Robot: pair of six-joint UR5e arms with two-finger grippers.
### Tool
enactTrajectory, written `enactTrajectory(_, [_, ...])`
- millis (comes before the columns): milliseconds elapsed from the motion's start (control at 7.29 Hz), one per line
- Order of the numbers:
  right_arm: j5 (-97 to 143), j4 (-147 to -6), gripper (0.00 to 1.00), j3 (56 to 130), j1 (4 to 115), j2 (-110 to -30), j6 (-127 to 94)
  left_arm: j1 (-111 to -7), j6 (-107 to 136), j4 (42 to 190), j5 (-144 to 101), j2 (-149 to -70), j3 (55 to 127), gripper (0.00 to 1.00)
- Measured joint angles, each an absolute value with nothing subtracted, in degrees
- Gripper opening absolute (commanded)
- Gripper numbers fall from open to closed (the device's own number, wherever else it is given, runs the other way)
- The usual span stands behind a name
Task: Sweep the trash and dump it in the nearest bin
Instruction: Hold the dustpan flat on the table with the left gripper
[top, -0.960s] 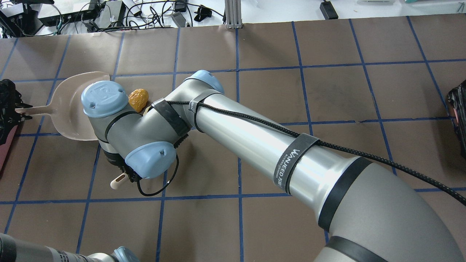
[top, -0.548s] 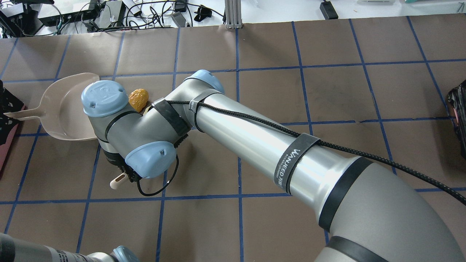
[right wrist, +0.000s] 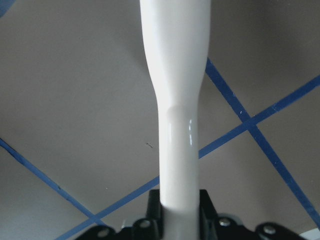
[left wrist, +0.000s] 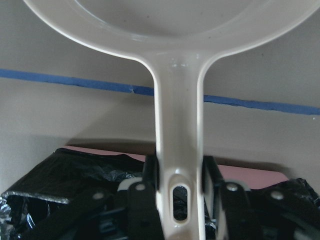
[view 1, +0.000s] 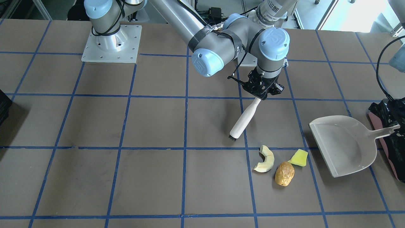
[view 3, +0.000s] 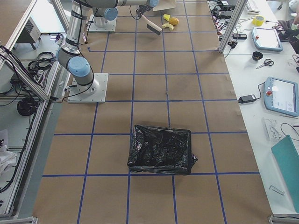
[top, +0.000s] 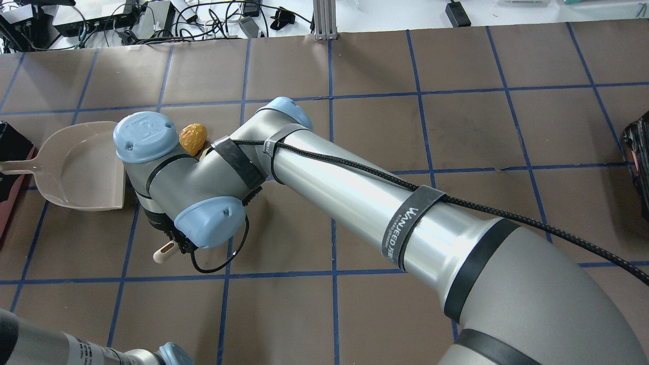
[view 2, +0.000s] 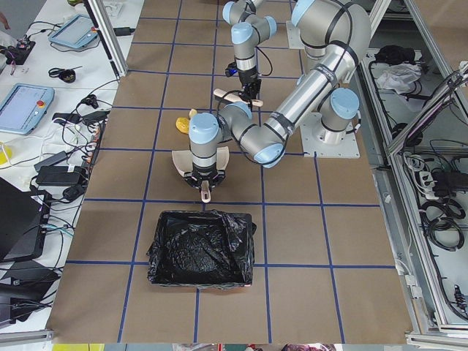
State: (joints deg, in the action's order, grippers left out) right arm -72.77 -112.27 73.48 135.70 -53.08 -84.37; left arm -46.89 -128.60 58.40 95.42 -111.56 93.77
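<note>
In the front-facing view, the right claw [view 1: 261,95] is clamped on the top end of the white brush [view 1: 243,120], its fingers closed tight against the handle, as the right wrist view also shows [right wrist: 175,222]. The brush hangs tilted, with its dark bristle tip low toward 7 o'clock and close over the counter [view 1: 95,126]; I cannot tell whether it touches. The 3 trash pieces lie on the counter at about 4 o'clock from the bristles, apart from them: the cream curved slice [view 1: 265,158], the golden-brown lumpy piece [view 1: 284,173] just beside it at 4 o'clock, and the yellow-and-green sponge wedge [view 1: 299,158] at 3 o'clock. None is in the dustpan [view 1: 345,148], which lies at 3 o'clock of the sponge, its wide lip turned toward the scraps and just beside the sponge. The left claw [left wrist: 177,200] grips the end of the dustpan's handle between both fingers. The bin [view 2: 162,272], pink-sided and lined with a black bag, sits right behind that claw, well apart from the trash.
</note>
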Motion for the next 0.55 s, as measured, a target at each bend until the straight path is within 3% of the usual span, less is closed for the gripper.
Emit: enactTrajectory(548, [-72.67,-112.45,0.00,73.46,135.70,-53.01,-84.37,-50.57,-137.01,60.91,99.54,-113.96,90.40,0.00])
